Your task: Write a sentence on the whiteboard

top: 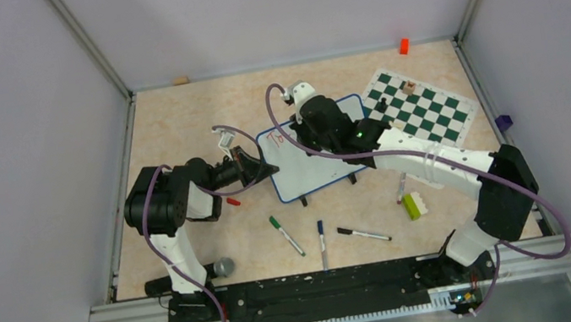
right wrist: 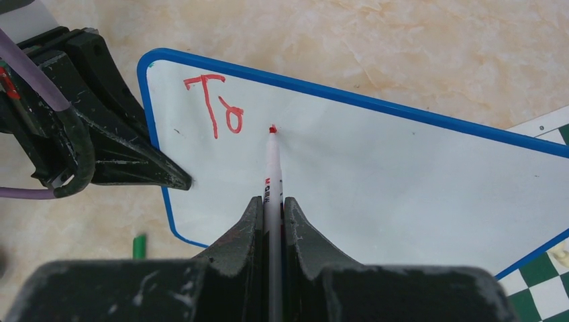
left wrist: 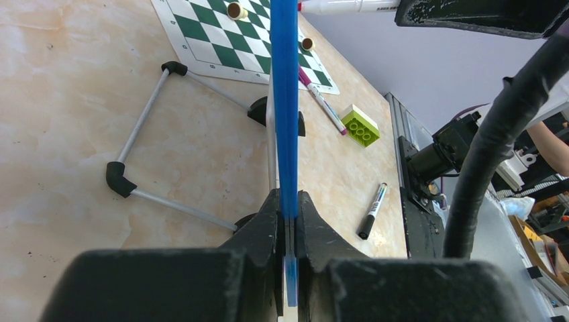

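Observation:
The whiteboard (top: 313, 170) with its blue frame stands propped at mid-table. My left gripper (top: 270, 168) is shut on its left edge; in the left wrist view the blue frame (left wrist: 285, 100) runs straight up from between my jaws (left wrist: 288, 209). My right gripper (right wrist: 271, 201) is shut on a white red-tipped marker (right wrist: 272, 168). The marker's tip (right wrist: 272, 129) rests on the board (right wrist: 402, 181) just right of the red letters "To" (right wrist: 216, 107), all of the sentence that shows. The left gripper's fingertips (right wrist: 171, 178) pinch the board's edge nearby.
A green-and-white chess mat (top: 419, 103) lies right of the board. Green (top: 285, 235), blue (top: 322, 243) and black (top: 364, 235) markers lie in front, with a lime brick (top: 413, 206) and a purple marker (top: 401, 186). A red cap (top: 233, 201) lies near the left arm.

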`<state>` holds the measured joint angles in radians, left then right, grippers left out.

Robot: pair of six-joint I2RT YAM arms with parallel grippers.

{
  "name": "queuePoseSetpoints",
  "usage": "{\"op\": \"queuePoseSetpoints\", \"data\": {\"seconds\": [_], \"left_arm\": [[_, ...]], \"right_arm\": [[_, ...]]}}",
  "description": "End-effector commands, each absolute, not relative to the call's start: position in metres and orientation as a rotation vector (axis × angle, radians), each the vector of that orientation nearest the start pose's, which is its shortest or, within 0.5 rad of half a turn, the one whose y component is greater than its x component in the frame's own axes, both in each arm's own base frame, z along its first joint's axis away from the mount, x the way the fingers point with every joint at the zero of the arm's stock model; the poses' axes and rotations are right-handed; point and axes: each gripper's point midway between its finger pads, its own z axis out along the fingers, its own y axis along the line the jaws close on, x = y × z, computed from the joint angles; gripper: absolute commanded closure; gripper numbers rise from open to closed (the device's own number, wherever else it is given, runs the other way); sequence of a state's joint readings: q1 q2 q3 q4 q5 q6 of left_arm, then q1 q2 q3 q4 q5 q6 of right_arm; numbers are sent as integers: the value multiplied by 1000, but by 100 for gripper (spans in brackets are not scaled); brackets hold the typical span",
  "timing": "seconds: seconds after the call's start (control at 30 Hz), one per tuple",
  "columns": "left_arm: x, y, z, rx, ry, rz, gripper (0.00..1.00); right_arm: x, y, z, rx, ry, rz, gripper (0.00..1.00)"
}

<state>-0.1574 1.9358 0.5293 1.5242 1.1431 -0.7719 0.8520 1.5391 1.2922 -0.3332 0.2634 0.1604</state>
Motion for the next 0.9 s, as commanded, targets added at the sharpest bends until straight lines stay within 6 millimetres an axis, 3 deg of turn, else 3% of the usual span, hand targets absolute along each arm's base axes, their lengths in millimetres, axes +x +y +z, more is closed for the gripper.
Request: {"op": "queuePoseSetpoints", "data": {"seconds": [0.0,0.43,0.87], "left_arm": [[293,-226,122,729,1537,-1492,100],[293,-226,122,731,1534,-1490,100],[293,-226,122,730,1536,-1491,100]], "right_arm": [[334,319,220,-559,2038,354,100],[327,312,209,-606,2077,323,100],[340,306,218,-547,2055,261,100]]}}
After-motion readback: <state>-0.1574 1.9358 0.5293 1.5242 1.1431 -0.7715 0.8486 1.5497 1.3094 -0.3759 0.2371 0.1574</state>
